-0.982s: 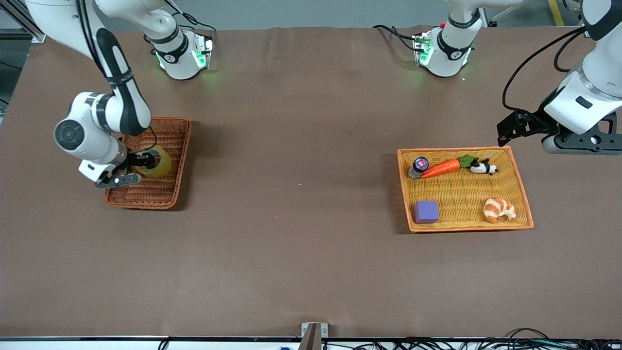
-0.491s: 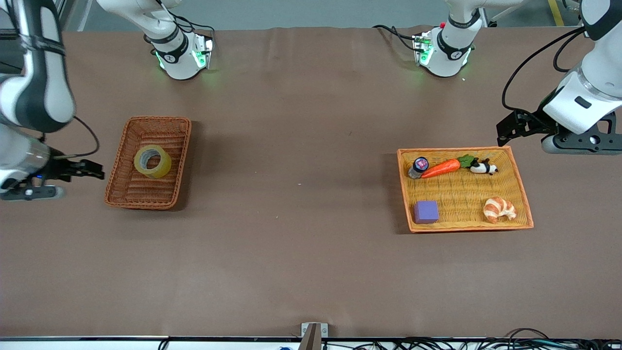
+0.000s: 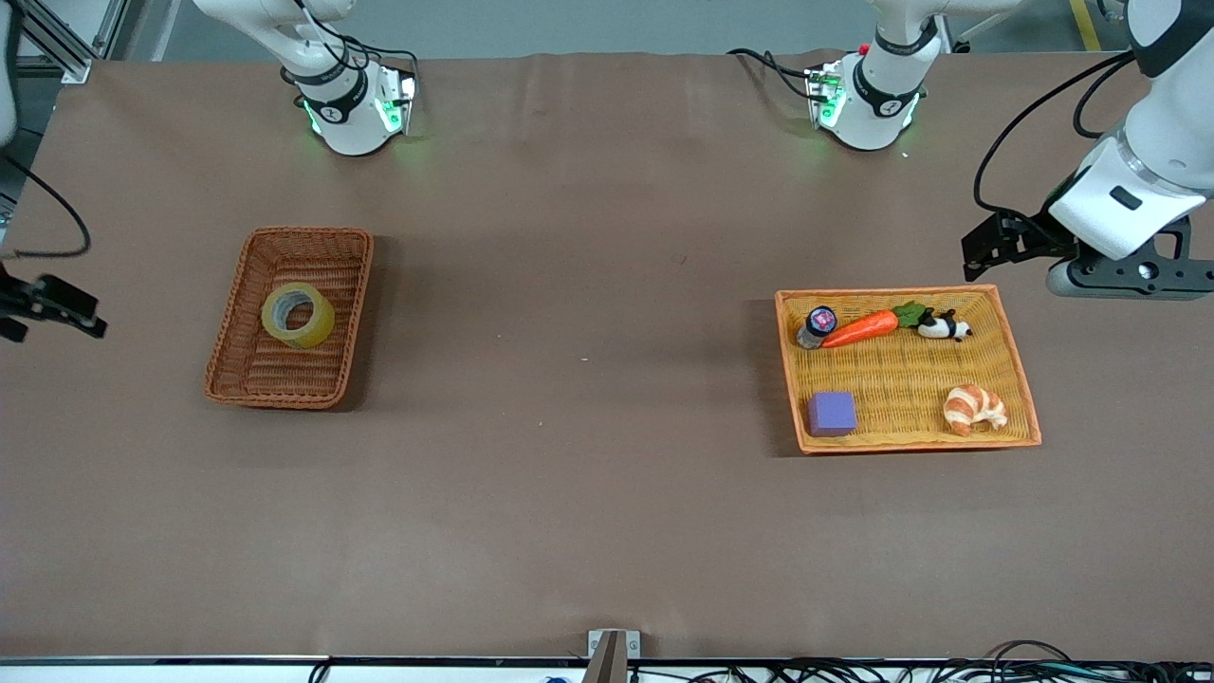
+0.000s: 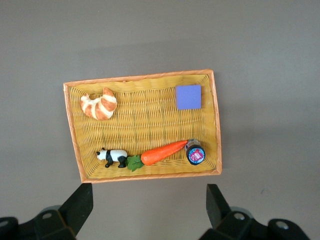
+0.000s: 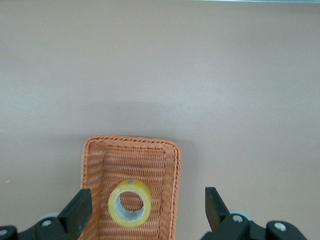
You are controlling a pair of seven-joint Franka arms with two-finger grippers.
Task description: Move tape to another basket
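The tape (image 3: 297, 315), a yellowish ring, lies in the reddish-brown wicker basket (image 3: 285, 396) toward the right arm's end of the table. It also shows in the right wrist view (image 5: 130, 202), inside the basket (image 5: 172, 165). My right gripper (image 3: 71, 313) is open and empty, up over the table's edge beside the basket; its jaws (image 5: 148, 200) stand wide apart. My left gripper (image 3: 982, 251) is open and empty, raised beside the orange-yellow tray, and its jaws (image 4: 149, 200) are spread.
The shallow orange-yellow tray (image 3: 1015, 360) at the left arm's end holds a croissant (image 3: 974, 408), a purple block (image 3: 832, 414), a toy carrot (image 3: 861, 327), a panda figure (image 3: 944, 327) and a small jar (image 3: 818, 324). The brown table stretches between basket and tray.
My right gripper has let go of the tape, leaving it in the basket, and has drawn up and away to the table's edge. The left gripper has barely shifted.
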